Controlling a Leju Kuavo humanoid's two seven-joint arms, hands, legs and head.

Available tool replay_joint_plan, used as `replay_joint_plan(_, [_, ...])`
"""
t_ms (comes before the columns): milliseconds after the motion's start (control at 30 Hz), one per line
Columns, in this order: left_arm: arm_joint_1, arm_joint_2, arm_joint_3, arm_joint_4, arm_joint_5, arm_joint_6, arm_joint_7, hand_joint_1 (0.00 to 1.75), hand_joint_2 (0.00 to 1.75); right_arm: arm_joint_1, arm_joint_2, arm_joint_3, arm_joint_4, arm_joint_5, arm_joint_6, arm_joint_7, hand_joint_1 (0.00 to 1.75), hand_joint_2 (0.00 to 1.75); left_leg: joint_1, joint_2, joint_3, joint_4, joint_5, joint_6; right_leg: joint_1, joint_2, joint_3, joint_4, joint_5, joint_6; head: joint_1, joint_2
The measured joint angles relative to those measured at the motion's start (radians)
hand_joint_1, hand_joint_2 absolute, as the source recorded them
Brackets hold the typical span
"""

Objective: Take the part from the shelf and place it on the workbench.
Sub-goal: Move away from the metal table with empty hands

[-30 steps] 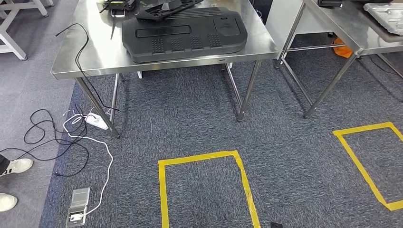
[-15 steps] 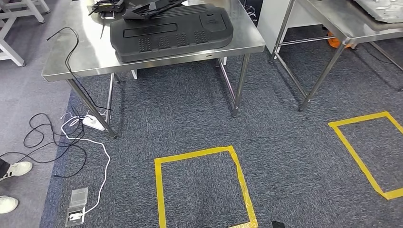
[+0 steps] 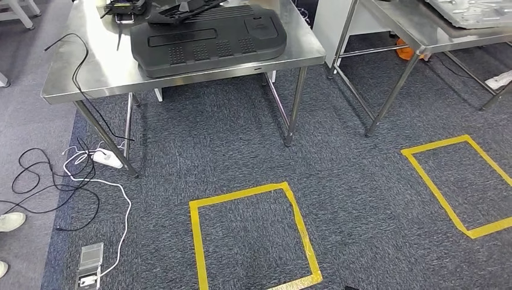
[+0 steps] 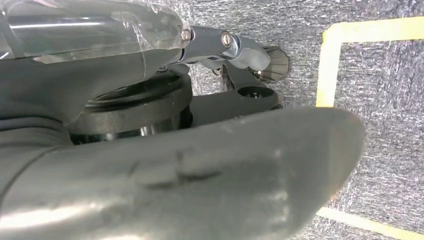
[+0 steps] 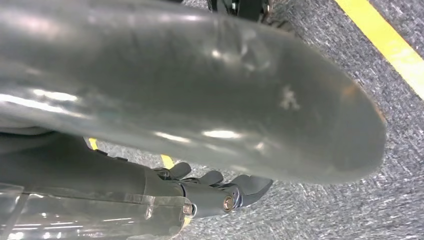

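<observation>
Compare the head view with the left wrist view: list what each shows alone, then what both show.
Head view alone: a steel table carrying a large black part, a second table, cables and a power strip on the floor. Left wrist view alone: the left hand close up, hanging over the floor; whether it is open is unclear. Both: grey carpet and yellow tape, though whether it is the same square is unclear.

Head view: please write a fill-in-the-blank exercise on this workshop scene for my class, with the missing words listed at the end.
1. The large black part lies on a steel ____.
2. The squares on the carpet are marked in ____ tape.
3. The white power strip lies on the ____.

Missing words: table; yellow; carpet
</observation>
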Motion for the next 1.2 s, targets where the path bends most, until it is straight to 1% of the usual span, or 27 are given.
replay_joint_plan(33, [-0.001,0.0,0.0,-0.001,-0.001,0.001,0.0,0.0,0.0,-0.001,0.0,0.002,0.0,-0.004,-0.001,0.0,0.0,0.0,-0.001,0.004,-0.001,0.006,-0.003,-0.005,0.0,-0.013,0.031,-0.065,0.025,0.0,0.003,0.0])
replay_joint_plan(67, [-0.001,0.0,0.0,-0.002,-0.002,0.002,0.001,0.0,0.0,-0.003,0.0,0.005,0.0,-0.007,-0.002,0.0,0.0,0.0,-0.004,0.007,-0.004,0.012,-0.006,-0.01,0.001,-0.023,0.051,-0.112,0.039,-0.005,0.006,0.0])
replay_joint_plan(100, [-0.001,0.001,0.0,-0.002,-0.003,0.004,0.001,0.0,0.0,-0.004,0.0,0.008,-0.001,-0.011,-0.004,-0.001,0.0,0.0,-0.006,0.01,-0.006,0.016,-0.007,-0.016,0.003,-0.03,0.058,-0.137,0.043,-0.01,0.006,0.0])
replay_joint_plan(200, [-0.002,0.001,0.0,-0.003,-0.003,0.007,0.002,0.0,0.0,-0.003,0.0,0.014,-0.002,-0.023,-0.01,-0.002,0.0,0.0,-0.007,0.017,-0.007,0.02,-0.009,-0.031,0.006,-0.021,0.051,-0.142,0.045,-0.032,-0.005,0.0])
replay_joint_plan(233, [-0.003,0.002,0.0,-0.003,-0.003,0.007,0.002,0.0,0.0,-0.003,0.0,0.016,-0.003,-0.026,-0.012,-0.002,0.0,0.0,-0.006,0.012,-0.011,0.031,-0.019,-0.037,0.005,-0.017,0.05,-0.143,0.048,-0.039,-0.009,0.0])
replay_joint_plan(300, [-0.004,0.003,0.0,-0.004,-0.003,0.007,0.002,0.0,0.0,-0.004,0.0,0.019,-0.003,-0.028,-0.014,-0.002,0.0,0.0,-0.003,-0.007,-0.04,0.107,-0.072,-0.045,0.004,-0.01,0.046,-0.146,0.055,-0.051,-0.017,0.0])
replay_joint_plan(367, [-0.004,0.004,0.0,-0.005,-0.002,0.007,0.002,0.0,0.0,-0.005,0.001,0.023,-0.003,-0.029,-0.015,-0.002,0.0,0.0,-0.003,-0.021,-0.095,0.239,-0.137,-0.048,0.008,0.0,0.041,-0.145,0.058,-0.057,-0.023,0.0])
replay_joint_plan(400, [-0.003,0.005,0.0,-0.005,-0.002,0.007,0.002,0.0,0.0,-0.005,0.001,0.025,-0.004,-0.029,-0.015,-0.002,0.0,0.0,-0.004,-0.023,-0.116,0.288,-0.152,-0.047,0.01,0.006,0.04,-0.145,0.058,-0.058,-0.025,0.0])
replay_joint_plan(433, [-0.003,0.005,0.0,-0.005,-0.003,0.007,0.002,0.0,0.0,-0.004,0.001,0.027,-0.004,-0.03,-0.015,-0.003,0.0,0.0,-0.004,-0.025,-0.122,0.305,-0.148,-0.044,0.011,0.013,0.039,-0.144,0.059,-0.059,-0.025,0.0])
replay_joint_plan(467, [-0.002,0.005,0.0,-0.005,-0.003,0.007,0.002,0.0,0.0,-0.004,0.001,0.029,-0.004,-0.032,-0.014,-0.004,0.0,0.0,-0.005,-0.028,-0.11,0.282,-0.124,-0.039,0.013,0.02,0.039,-0.144,0.059,-0.059,-0.026,0.0])
replay_joint_plan(533, [-0.001,0.006,0.0,-0.005,-0.003,0.008,0.002,0.0,0.0,-0.004,0.002,0.032,-0.004,-0.038,-0.014,-0.01,0.0,0.0,-0.006,-0.044,-0.052,0.154,-0.055,-0.026,0.014,0.035,0.041,-0.142,0.059,-0.058,-0.027,0.0])
replay_joint_plan(567, [-0.001,0.006,0.0,-0.005,-0.003,0.008,0.002,0.0,0.0,-0.005,0.002,0.033,-0.005,-0.041,-0.014,-0.013,0.0,0.0,-0.007,-0.056,-0.025,0.091,-0.03,-0.021,0.015,0.043,0.04,-0.14,0.059,-0.056,-0.027,0.0])
replay_joint_plan(600, [-0.001,0.007,0.0,-0.006,-0.003,0.008,0.002,0.0,0.0,-0.006,0.003,0.035,-0.005,-0.045,-0.014,-0.016,0.0,0.0,-0.008,-0.066,-0.01,0.049,-0.018,-0.018,0.016,0.048,0.038,-0.138,0.06,-0.053,-0.028,0.0])
replay_joint_plan(633, [-0.001,0.007,0.0,-0.006,-0.004,0.007,0.003,0.0,0.0,-0.007,0.004,0.036,-0.006,-0.049,-0.015,-0.018,0.0,0.0,-0.01,-0.073,-0.005,0.03,-0.017,-0.017,0.015,0.053,0.034,-0.137,0.062,-0.047,-0.028,0.0])
replay_joint_plan(700, [-0.001,0.007,0.0,-0.007,-0.005,0.004,0.004,0.0,0.0,-0.006,0.004,0.038,-0.006,-0.059,-0.017,-0.019,0.0,0.0,-0.011,-0.068,-0.006,0.021,-0.014,-0.014,0.013,0.062,0.029,-0.14,0.067,-0.034,-0.028,0.0])
replay_joint_plan(733, [-0.001,0.007,0.0,-0.008,-0.006,0.003,0.004,0.0,0.0,-0.004,0.004,0.039,-0.006,-0.065,-0.018,-0.02,0.0,0.0,-0.009,-0.061,-0.005,0.015,-0.01,-0.009,0.013,0.061,0.028,-0.137,0.064,-0.027,-0.027,0.0])
replay_joint_plan(767, [-0.001,0.007,0.0,-0.008,-0.007,0.001,0.005,0.0,0.0,-0.004,0.004,0.04,-0.006,-0.072,-0.019,-0.022,0.0,0.0,-0.006,-0.054,-0.004,0.008,-0.004,-0.003,0.013,0.054,0.02,-0.12,0.05,-0.022,-0.023,0.0])
replay_joint_plan(800, [-0.001,0.007,0.0,-0.009,-0.008,0.0,0.006,0.0,0.0,-0.006,0.004,0.041,-0.006,-0.078,-0.021,-0.024,0.0,0.0,-0.003,-0.046,-0.004,0.002,0.0,0.003,0.013,0.044,0.005,-0.085,0.026,-0.018,-0.018,0.0])
replay_joint_plan(867, [0.0,0.007,0.0,-0.009,-0.011,-0.001,0.008,0.0,0.0,-0.008,0.004,0.044,-0.006,-0.088,-0.024,-0.029,0.0,0.0,-0.004,-0.028,-0.006,0.0,0.003,0.008,0.01,0.023,-0.049,0.037,-0.04,-0.01,-0.006,0.0])
replay_joint_plan(900, [0.001,0.007,0.0,-0.009,-0.012,-0.001,0.009,0.0,0.0,-0.008,0.004,0.044,-0.006,-0.092,-0.025,-0.032,0.0,0.0,-0.004,-0.019,-0.008,0.001,0.003,0.008,0.008,0.019,-0.075,0.095,-0.063,-0.006,-0.004,0.0])
replay_joint_plan(933, [0.001,0.007,0.0,-0.009,-0.012,-0.001,0.01,0.0,0.0,-0.007,0.004,0.045,-0.006,-0.095,-0.027,-0.034,0.0,0.0,-0.005,-0.011,-0.008,0.002,0.003,0.008,0.007,0.016,-0.089,0.13,-0.07,-0.003,-0.003,0.0])
replay_joint_plan(967, [0.001,0.007,0.0,-0.009,-0.012,-0.001,0.011,0.0,0.0,-0.006,0.004,0.046,-0.006,-0.096,-0.028,-0.035,0.0,0.0,-0.005,-0.004,-0.008,0.003,0.002,0.007,0.006,0.013,-0.085,0.128,-0.058,-0.001,-0.002,0.0])
replay_joint_plan(1000, [0.001,0.007,0.0,-0.009,-0.012,-0.001,0.011,0.0,0.0,-0.005,0.004,0.046,-0.006,-0.098,-0.028,-0.036,0.0,0.0,-0.004,0.003,-0.008,0.004,0.001,0.006,0.005,0.008,-0.062,0.085,-0.03,0.0,-0.001,0.0])
replay_joint_plan(1033, [0.0,0.007,0.0,-0.01,-0.011,-0.001,0.011,0.0,0.0,-0.005,0.004,0.047,-0.006,-0.099,-0.029,-0.036,0.0,0.0,-0.004,0.01,-0.007,0.006,-0.001,0.003,0.005,-0.004,-0.027,0.016,0.007,-0.001,0.001,0.0])
replay_joint_plan(1100, [0.0,0.007,0.0,-0.01,-0.008,-0.001,0.011,0.0,0.0,-0.008,0.003,0.052,-0.006,-0.101,-0.029,-0.036,0.0,0.0,-0.008,0.021,-0.007,0.013,-0.007,-0.006,0.009,-0.033,0.03,-0.106,0.051,-0.009,0.006,0.0])
replay_joint_plan(1133, [0.0,0.007,0.0,-0.011,-0.006,-0.001,0.01,0.0,0.0,-0.009,0.003,0.055,-0.006,-0.101,-0.029,-0.036,0.0,0.0,-0.011,0.025,-0.007,0.015,-0.009,-0.011,0.012,-0.041,0.041,-0.135,0.057,-0.015,0.006,0.0])
replay_joint_plan(1200, [-0.001,0.007,0.0,-0.011,-0.004,0.0,0.007,0.0,0.0,-0.009,0.003,0.061,-0.006,-0.101,-0.028,-0.034,0.0,0.0,-0.013,0.034,-0.005,0.015,-0.01,-0.02,0.014,-0.032,0.038,-0.143,0.057,-0.03,-0.001,0.0])
